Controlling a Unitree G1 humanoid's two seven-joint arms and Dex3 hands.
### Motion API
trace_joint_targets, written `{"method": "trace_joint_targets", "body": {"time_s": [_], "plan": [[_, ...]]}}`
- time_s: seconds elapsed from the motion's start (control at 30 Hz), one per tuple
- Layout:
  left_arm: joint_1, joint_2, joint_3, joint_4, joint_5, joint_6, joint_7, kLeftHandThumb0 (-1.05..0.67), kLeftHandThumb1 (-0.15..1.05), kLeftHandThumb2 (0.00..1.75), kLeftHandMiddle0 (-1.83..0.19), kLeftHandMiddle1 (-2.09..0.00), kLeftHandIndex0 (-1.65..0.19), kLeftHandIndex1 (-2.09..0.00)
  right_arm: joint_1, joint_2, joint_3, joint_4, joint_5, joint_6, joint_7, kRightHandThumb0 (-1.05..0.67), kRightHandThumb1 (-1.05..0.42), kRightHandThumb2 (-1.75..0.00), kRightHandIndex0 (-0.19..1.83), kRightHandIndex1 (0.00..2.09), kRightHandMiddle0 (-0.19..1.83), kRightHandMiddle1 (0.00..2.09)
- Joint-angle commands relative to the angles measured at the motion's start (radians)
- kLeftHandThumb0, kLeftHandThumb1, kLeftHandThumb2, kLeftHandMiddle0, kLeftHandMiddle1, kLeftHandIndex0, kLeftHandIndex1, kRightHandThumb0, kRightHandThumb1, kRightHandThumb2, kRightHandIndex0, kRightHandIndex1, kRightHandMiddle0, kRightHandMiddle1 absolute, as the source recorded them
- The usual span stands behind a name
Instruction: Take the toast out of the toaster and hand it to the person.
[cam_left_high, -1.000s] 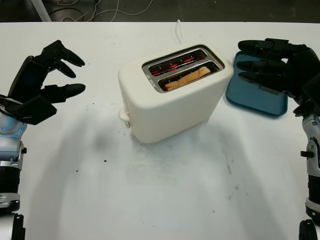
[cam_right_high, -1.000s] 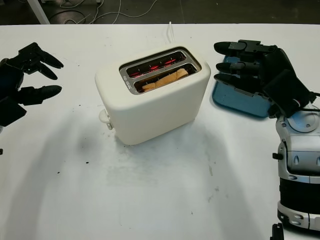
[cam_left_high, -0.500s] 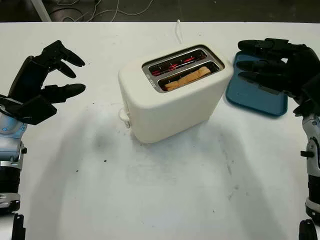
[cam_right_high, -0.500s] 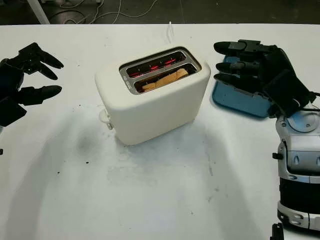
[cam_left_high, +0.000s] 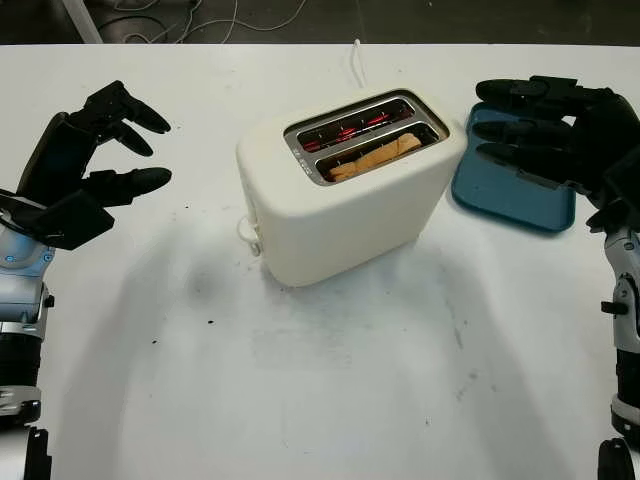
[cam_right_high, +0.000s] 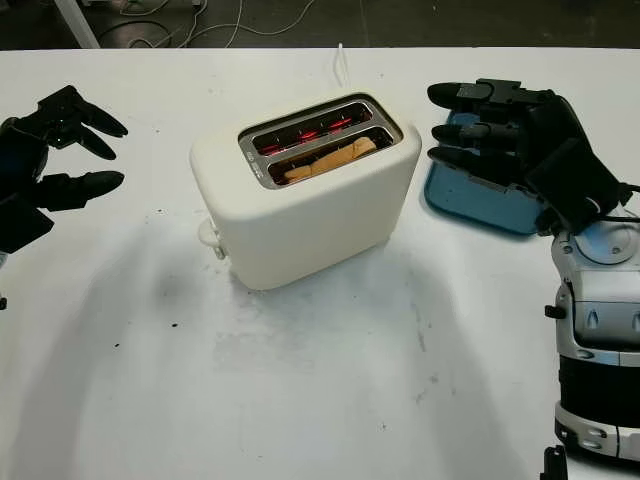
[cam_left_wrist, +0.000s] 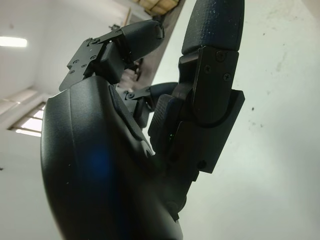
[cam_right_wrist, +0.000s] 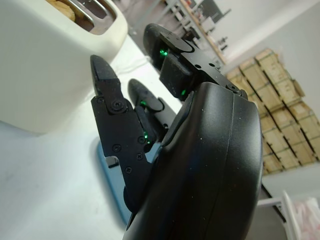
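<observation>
The toast (cam_left_high: 375, 158) lies lengthwise in the toaster (cam_left_high: 345, 200) front slot. The right hand (cam_left_high: 535, 130), empty with fingers extended, is nearer. The left hand (cam_left_high: 95, 150) is also empty.

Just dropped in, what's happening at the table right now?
Nothing is grasped yet. A cream toaster sits mid-table with its elements glowing red, and the toast lies low in the slot nearer the robot. The left hand is open, off to the toaster's left. The right hand is open over a blue tray to the toaster's right, fingers pointing at the toaster but apart from it.
</observation>
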Motion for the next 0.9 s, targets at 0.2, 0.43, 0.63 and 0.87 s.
{"method": "trace_joint_targets", "body": {"time_s": [0.2, 0.43, 0.63, 0.87], "plan": [[0.015, -0.001, 0.007, -0.013, -0.013, 0.005, -0.001, -1.05, 0.92, 0.26, -0.43, -1.40, -0.30, -1.30, 0.004, -0.005, -0.001, -0.013, 0.000, 0.003, 0.000, -0.24, -0.81, 0.00, 0.88, 0.01, 0.78, 0.00], [0.017, 0.001, 0.006, -0.013, -0.002, 0.000, 0.006, -1.05, 0.92, 0.26, -0.43, -1.41, -0.29, -1.31, 0.005, -0.008, 0.000, -0.011, -0.004, -0.001, 0.001, -0.24, -0.81, 0.00, 0.88, 0.01, 0.78, 0.00], [0.016, 0.001, 0.006, -0.014, -0.002, 0.000, 0.006, -1.05, 0.92, 0.26, -0.42, -1.41, -0.29, -1.32, 0.004, -0.008, 0.001, -0.013, -0.006, 0.002, 0.002, -0.25, -0.81, 0.00, 0.88, 0.01, 0.78, 0.00], [0.014, 0.000, 0.006, -0.008, -0.009, -0.006, 0.001, -1.05, 0.92, 0.26, -0.42, -1.41, -0.30, -1.31, 0.005, -0.003, -0.001, -0.012, -0.008, -0.001, -0.001, -0.24, -0.81, 0.00, 0.88, 0.01, 0.78, 0.00]]}}
